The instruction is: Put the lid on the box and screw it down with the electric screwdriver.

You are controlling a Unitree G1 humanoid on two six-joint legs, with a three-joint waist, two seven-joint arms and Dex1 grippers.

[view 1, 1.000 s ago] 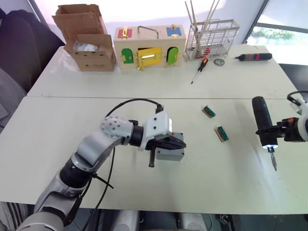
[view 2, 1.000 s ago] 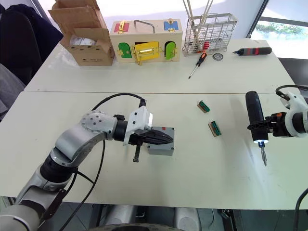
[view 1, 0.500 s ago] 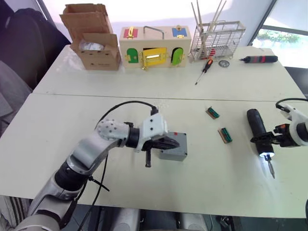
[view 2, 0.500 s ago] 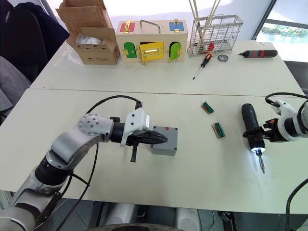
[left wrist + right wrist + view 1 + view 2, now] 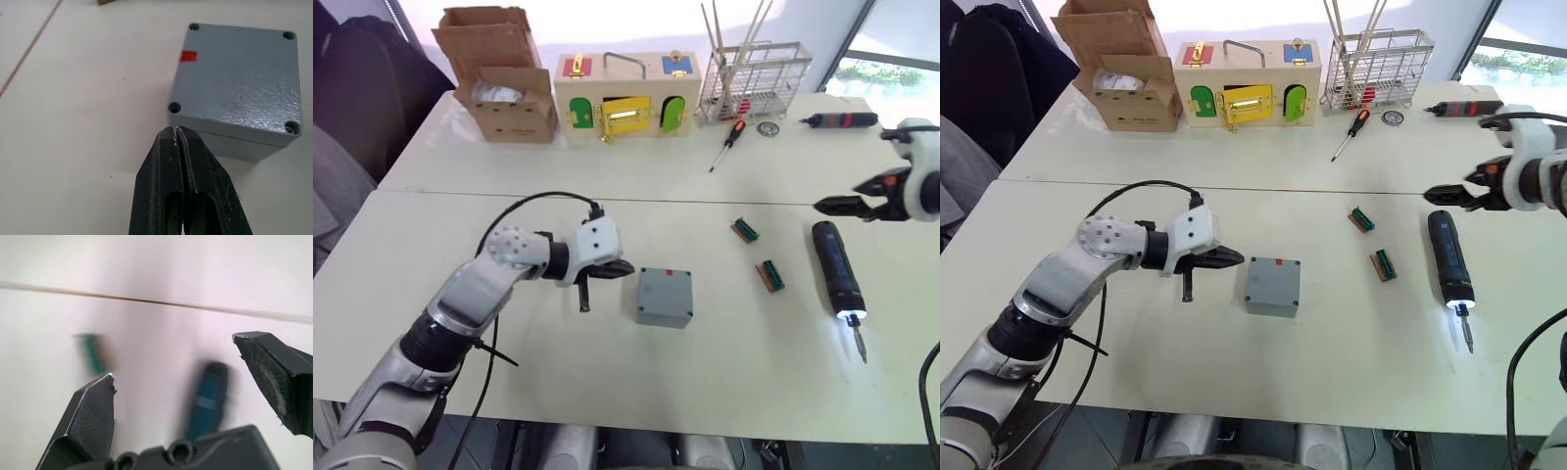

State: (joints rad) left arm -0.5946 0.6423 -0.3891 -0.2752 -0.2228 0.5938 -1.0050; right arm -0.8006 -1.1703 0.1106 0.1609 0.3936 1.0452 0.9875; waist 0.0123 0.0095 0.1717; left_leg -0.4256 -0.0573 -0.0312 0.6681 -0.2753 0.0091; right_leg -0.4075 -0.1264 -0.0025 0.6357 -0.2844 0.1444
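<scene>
Lid (image 5: 665, 296) seated on box (image 5: 1270, 301), centre frame; left gripper (image 5: 175, 131) pinched empty, right gripper (image 5: 195, 377) wide; I'd regrasp screwdriver (image 5: 834, 269) squarely.

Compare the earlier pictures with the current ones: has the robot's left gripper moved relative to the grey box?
Yes. The left gripper, shut, has drawn back towards the robot's left, off the lid of the grey box, which has stayed beside the green connectors.

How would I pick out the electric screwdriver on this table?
On the near table, look right of the grey box, past two small green connectors. The electric screwdriver lies flat there: thick, black, its tip lit, unlike the slim red-handled screwdriver on the far table.
</scene>
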